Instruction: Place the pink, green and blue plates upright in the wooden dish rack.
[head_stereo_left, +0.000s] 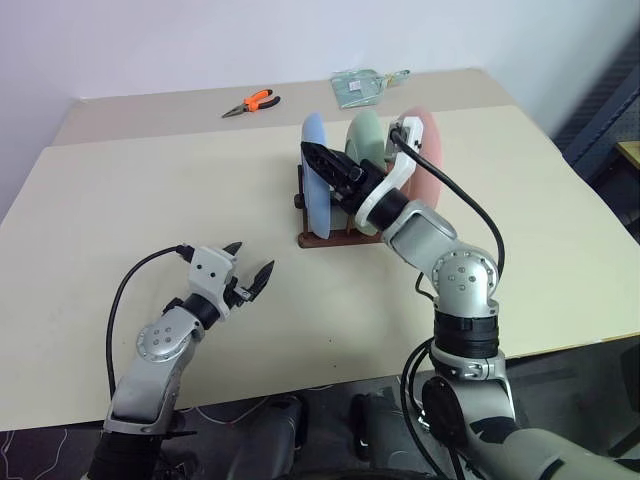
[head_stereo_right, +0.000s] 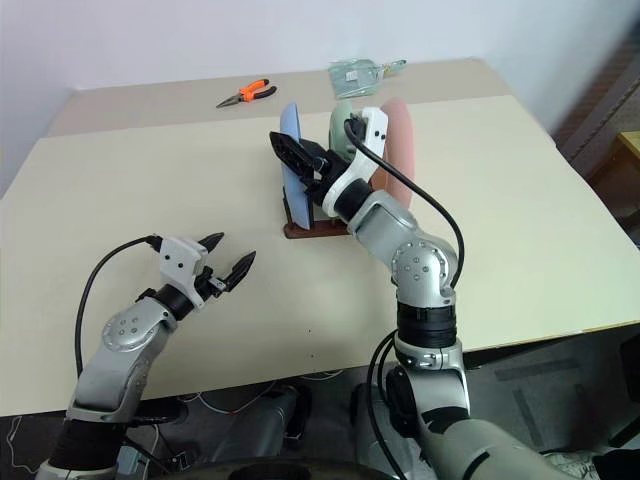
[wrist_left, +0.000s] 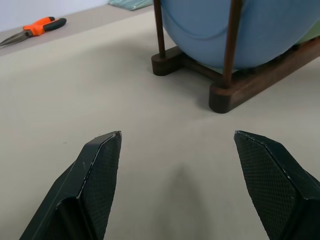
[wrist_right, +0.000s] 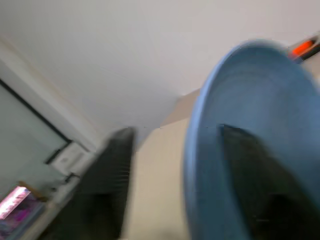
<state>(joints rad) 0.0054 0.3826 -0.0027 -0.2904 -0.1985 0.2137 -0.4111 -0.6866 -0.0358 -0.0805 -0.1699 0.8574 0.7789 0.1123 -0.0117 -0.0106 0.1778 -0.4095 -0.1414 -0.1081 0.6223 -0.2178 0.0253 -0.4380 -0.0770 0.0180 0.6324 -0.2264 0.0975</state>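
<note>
Nearest the lens, at seven o'clock, the left gripper (head_stereo_left: 252, 273) hovers over the table (head_stereo_left: 120, 190), jaws wide and empty. At centre the blue plate (head_stereo_left: 314, 170), green plate (head_stereo_left: 365, 135) and pink plate (head_stereo_left: 432, 150) stand upright in the wooden dish rack (head_stereo_left: 335, 237). Straddling the blue rim, the right gripper (head_stereo_left: 335, 166) appears parted; a careless withdrawal could tip that plate. Arm hides most rack pegs.

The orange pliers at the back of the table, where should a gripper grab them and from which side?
Grip the orange pliers across the two orange handles, coming straight down from above. They lie flat on the table, handles side by side and thicker than the thin metal jaws.
</note>
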